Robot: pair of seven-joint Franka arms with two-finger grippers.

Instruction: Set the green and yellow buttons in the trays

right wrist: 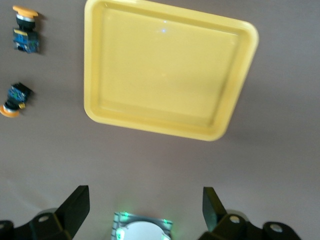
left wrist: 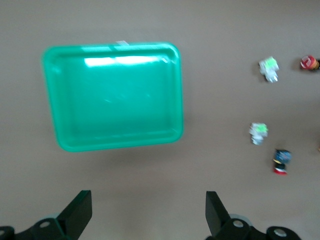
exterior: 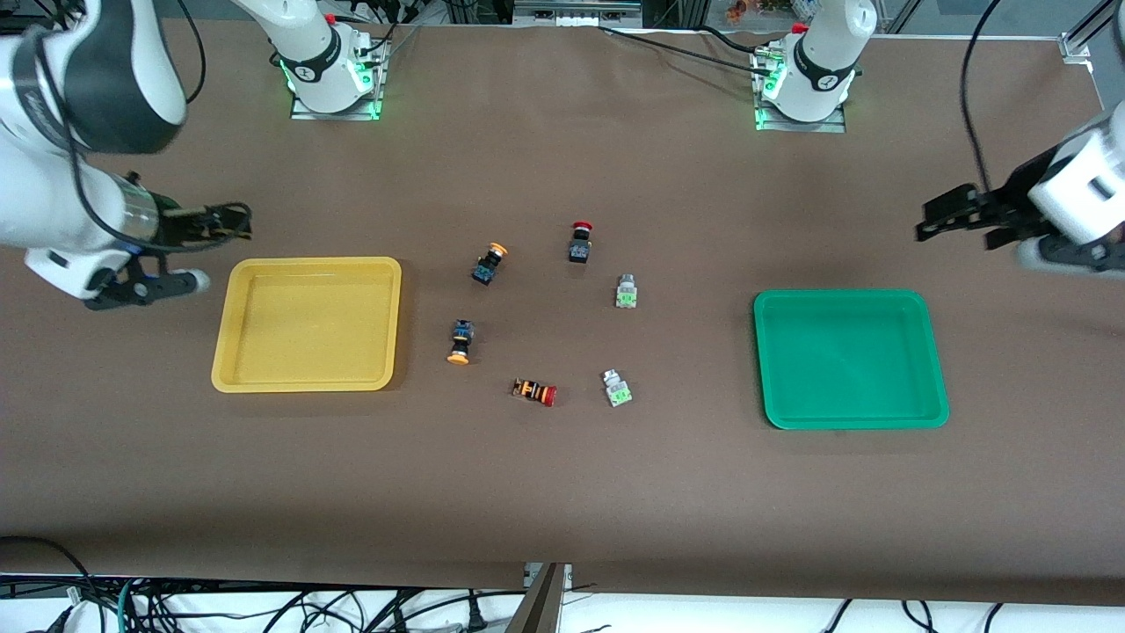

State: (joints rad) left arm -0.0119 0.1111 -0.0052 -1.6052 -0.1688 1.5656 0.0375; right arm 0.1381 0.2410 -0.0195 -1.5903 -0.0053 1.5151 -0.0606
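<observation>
The yellow tray (exterior: 308, 323) lies toward the right arm's end and the green tray (exterior: 848, 359) toward the left arm's end; both are empty. Between them lie two yellow buttons (exterior: 490, 263) (exterior: 460, 341) and two green buttons (exterior: 626, 292) (exterior: 618, 388). My right gripper (exterior: 211, 251) is open and empty, in the air beside the yellow tray (right wrist: 170, 70). Its wrist view shows its own gripper (right wrist: 145, 210) and both yellow buttons (right wrist: 25, 27) (right wrist: 15, 99). My left gripper (exterior: 971, 239) is open and empty, over bare table beside the green tray (left wrist: 112, 95). Its wrist view shows its own gripper (left wrist: 147, 212) and both green buttons (left wrist: 269, 69) (left wrist: 258, 133).
A black switch with a red cap (exterior: 580, 242) lies among the buttons, farthest from the front camera. An orange-striped switch with a red cap (exterior: 534, 391) lies beside the nearer green button. The arm bases (exterior: 330, 75) (exterior: 804, 83) stand along the table's edge farthest from the front camera.
</observation>
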